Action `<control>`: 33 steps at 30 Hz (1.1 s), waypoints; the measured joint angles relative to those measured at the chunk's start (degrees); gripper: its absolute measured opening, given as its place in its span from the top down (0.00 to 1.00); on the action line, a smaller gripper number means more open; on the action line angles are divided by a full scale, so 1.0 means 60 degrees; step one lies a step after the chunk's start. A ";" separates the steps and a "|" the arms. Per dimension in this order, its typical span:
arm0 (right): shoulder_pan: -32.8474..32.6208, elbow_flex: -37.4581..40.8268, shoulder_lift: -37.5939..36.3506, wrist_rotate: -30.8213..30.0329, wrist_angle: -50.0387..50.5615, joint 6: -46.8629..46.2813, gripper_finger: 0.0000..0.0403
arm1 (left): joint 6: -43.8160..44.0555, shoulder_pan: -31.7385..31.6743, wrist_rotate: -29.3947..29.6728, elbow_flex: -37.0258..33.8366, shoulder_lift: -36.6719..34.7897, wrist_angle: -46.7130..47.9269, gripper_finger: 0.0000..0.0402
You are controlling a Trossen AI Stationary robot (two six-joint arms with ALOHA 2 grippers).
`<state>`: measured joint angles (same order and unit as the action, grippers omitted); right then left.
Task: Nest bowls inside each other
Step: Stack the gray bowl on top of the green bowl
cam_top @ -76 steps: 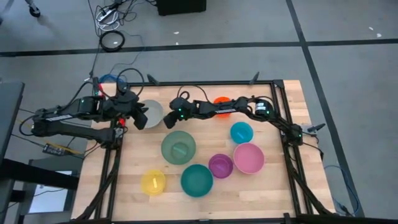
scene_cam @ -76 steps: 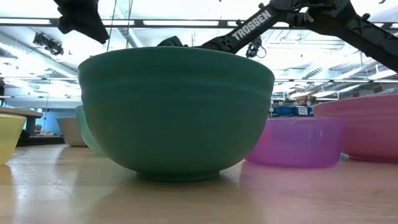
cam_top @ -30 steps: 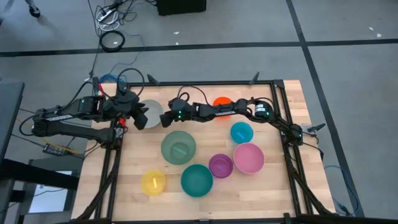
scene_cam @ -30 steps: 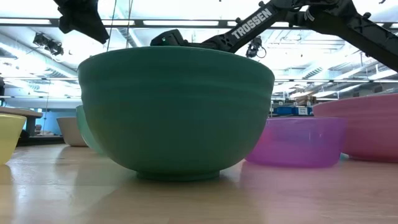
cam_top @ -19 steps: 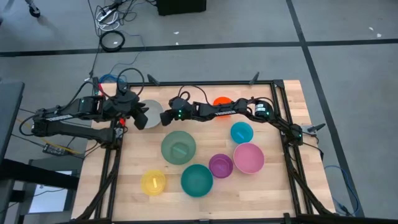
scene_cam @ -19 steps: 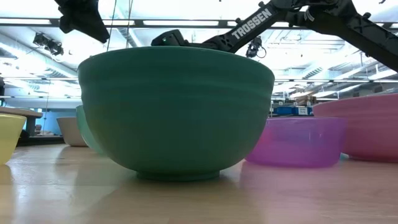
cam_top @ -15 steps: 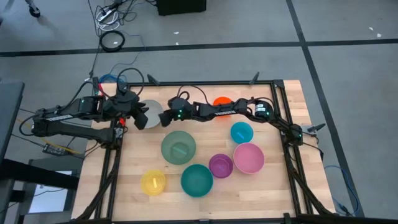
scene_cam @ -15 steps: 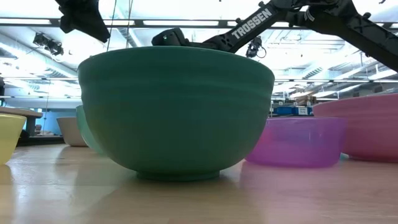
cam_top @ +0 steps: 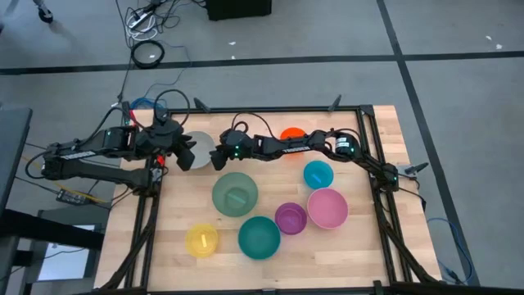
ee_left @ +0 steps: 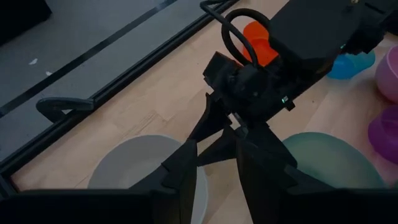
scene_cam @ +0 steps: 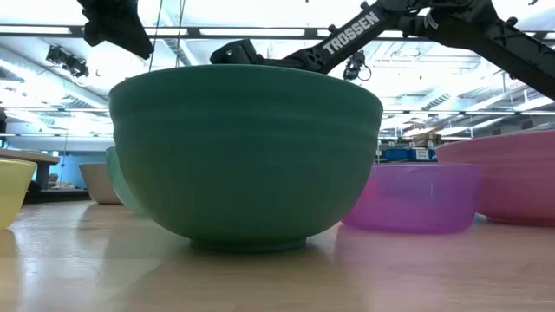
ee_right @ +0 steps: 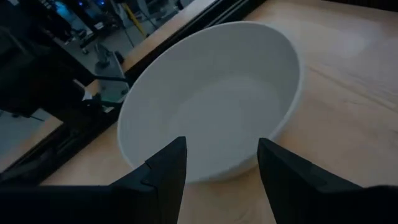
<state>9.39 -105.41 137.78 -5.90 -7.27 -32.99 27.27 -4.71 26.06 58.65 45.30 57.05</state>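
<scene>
Wooden table (cam_top: 352, 254) bearing eight bowls (cam_top: 259, 236), each standing apart

Bowl (cam_top: 201, 149) btwn both grippers, 7 bowls elsewhere

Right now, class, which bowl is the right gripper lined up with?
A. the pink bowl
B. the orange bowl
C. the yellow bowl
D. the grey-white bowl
D: the right wrist view shows the open right gripper facing the near rim of the grey-white bowl, and the high view puts that gripper beside the same bowl at the table's far left.
</scene>
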 joint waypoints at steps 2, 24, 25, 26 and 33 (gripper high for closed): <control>0.0000 0.0000 0.0000 -0.0057 0.0010 -0.0051 0.54 | 0.0000 0.0000 0.0000 0.0000 0.0000 -0.0003 0.70; -0.0009 -0.0863 0.1413 0.0466 -0.0210 -0.1528 0.54 | -0.0033 -0.0001 0.0000 0.0007 0.0009 -0.0025 0.70; -0.0017 -0.0863 0.1413 0.0320 -0.0218 -0.1467 0.54 | -0.0036 0.0000 0.0000 0.0007 0.0011 -0.0005 0.70; -0.0026 -0.0867 0.1413 0.0190 -0.0253 -0.1399 0.54 | -0.0036 0.0000 0.0000 0.0007 0.0007 -0.0004 0.70; 0.0061 -0.0863 0.1406 0.0191 -0.0310 -0.1481 0.73 | -0.0036 0.0000 0.0000 0.0007 0.0007 0.0012 0.70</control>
<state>9.75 -110.59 146.21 -4.75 -9.13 -41.88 27.05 -4.71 26.06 58.70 45.34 57.12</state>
